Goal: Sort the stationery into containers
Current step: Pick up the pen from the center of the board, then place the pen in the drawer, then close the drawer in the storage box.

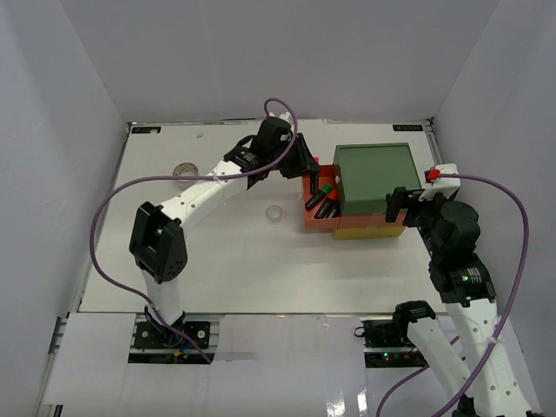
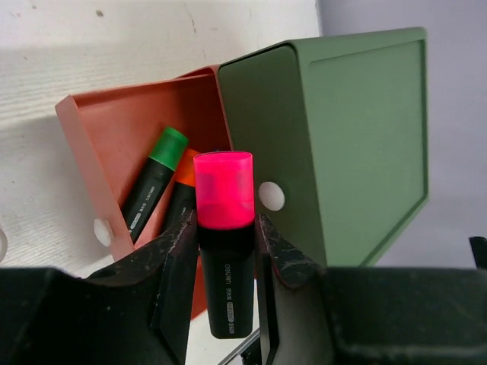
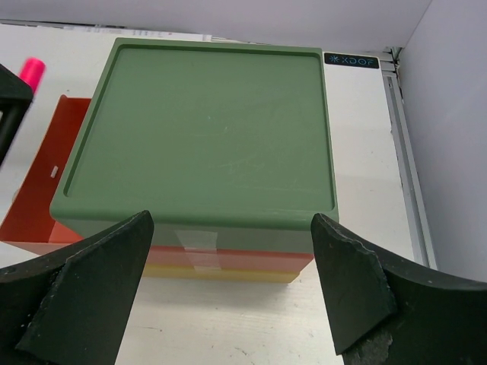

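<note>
Left gripper (image 2: 225,255): jaws closed to the width of a marker body, clamping the pink-capped highlighter (image 2: 223,199) by its black barrel, cap pointing away from the wrist. It is held above the orange-red drawer (image 2: 114,129), which is pulled out to the left side of the drawer stack (image 1: 372,178). In the drawer lie a green-capped highlighter (image 2: 156,179) and, touching it, an orange-capped highlighter (image 2: 183,186) partly hidden behind the pink cap. The dark green top tray (image 3: 205,129) is shut, and the yellow bottom tray (image 1: 369,232) shows only as a strip. Right gripper (image 3: 232,224): fingers spread wide, holding nothing, in front of the stack near its right corner, above top-tray height. Grey tape roll (image 1: 185,170) sits at the far left of the table (image 1: 226,269). White tape roll (image 1: 274,212) sits near the drawer's left.
</note>
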`<state>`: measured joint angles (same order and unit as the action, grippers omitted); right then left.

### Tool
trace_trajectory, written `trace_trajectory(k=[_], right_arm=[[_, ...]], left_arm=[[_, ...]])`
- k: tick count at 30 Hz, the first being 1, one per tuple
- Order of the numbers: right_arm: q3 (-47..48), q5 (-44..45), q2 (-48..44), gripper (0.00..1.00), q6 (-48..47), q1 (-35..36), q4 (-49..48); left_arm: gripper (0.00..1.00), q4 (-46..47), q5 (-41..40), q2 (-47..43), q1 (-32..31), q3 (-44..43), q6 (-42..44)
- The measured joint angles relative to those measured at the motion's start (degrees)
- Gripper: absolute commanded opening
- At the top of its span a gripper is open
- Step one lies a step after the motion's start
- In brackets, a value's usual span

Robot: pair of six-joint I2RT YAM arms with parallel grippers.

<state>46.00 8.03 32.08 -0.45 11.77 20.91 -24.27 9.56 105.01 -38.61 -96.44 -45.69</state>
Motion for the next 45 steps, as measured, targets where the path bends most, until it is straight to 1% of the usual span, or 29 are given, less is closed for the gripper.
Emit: trace_trajectory(k=[2,3,5,6,10,11,18,22,25,27,29,31,35,37,40,45], right_arm=[[0.3,-0.3,0.1,0.9,0.0,0.0,0.3],[0.6,-0.3,0.2,0.9,0.0,0.0,0.4],[1.1,-0.3,0.2,0.9,0.0,0.0,0.6],[1.4,-0.3,0.2,0.9,0.0,0.0,0.7],[2.4,-0.4,0.7,0.91,0.0,0.0,1.5],[2.8,-0.5,1.2,0.91,0.0,0.0,1.8],[7.5,-0.9,9.4,0.91,0.0,0.0,3.5],[11.6,-0.8,15.5,0.91,0.8,-0.1,3.6],[14.3,-1.2,19.5,0.91,1.7,-0.6,3.6],[15.8,-1.8,21.8,0.91,2.1,-1.4,3.5],[16.8,-3.0,24.0,0.91,2.6,-3.2,3.5],[17.6,-6.2,26.2,0.92,3.2,-6.6,3.4],[17.8,-12.7,29.6,0.93,4.7,-15.3,3.4],[17.8,-14.2,30.3,0.93,5.1,-17.8,3.4],[17.8,-16.9,30.8,0.93,5.5,-18.9,3.4],[17.9,-20.1,32.5,0.93,6.4,-19.6,3.3]], left_arm=[[0.48,0.0,0.1,1.6,-0.4,0.0,-0.6],[0.55,0.0,0.1,2.4,-0.5,0.0,-0.8],[0.62,-0.1,0.1,3.8,-0.5,0.1,-1.1],[0.69,-0.1,0.0,4.2,-0.5,0.2,-1.2],[0.83,0.0,-0.1,4.7,-0.5,0.2,-1.1],[0.84,0.2,0.0,4.7,-0.5,0.2,-1.0],[0.85,0.4,-1.0,3.7,-0.4,1.0,2.6],[0.85,0.8,-1.2,-0.7,0.8,5.0,7.1],[0.84,2.8,0.1,-6.0,4.0,11.0,10.5],[0.84,6.5,2.8,-10.3,7.3,17.3,13.1],[0.84,9.3,6.0,-13.6,10.4,23.0,15.4],[0.84,12.7,8.8,-15.3,12.9,27.7,17.7],[0.84,16.3,14.4,-14.3,13.3,32.2,23.7],[0.84,17.7,16.5,-13.0,12.9,32.8,26.5],[0.84,20.2,19.9,-10.6,12.5,32.8,30.0],[0.84,23.2,23.3,-5.0,12.5,31.2,33.4]])
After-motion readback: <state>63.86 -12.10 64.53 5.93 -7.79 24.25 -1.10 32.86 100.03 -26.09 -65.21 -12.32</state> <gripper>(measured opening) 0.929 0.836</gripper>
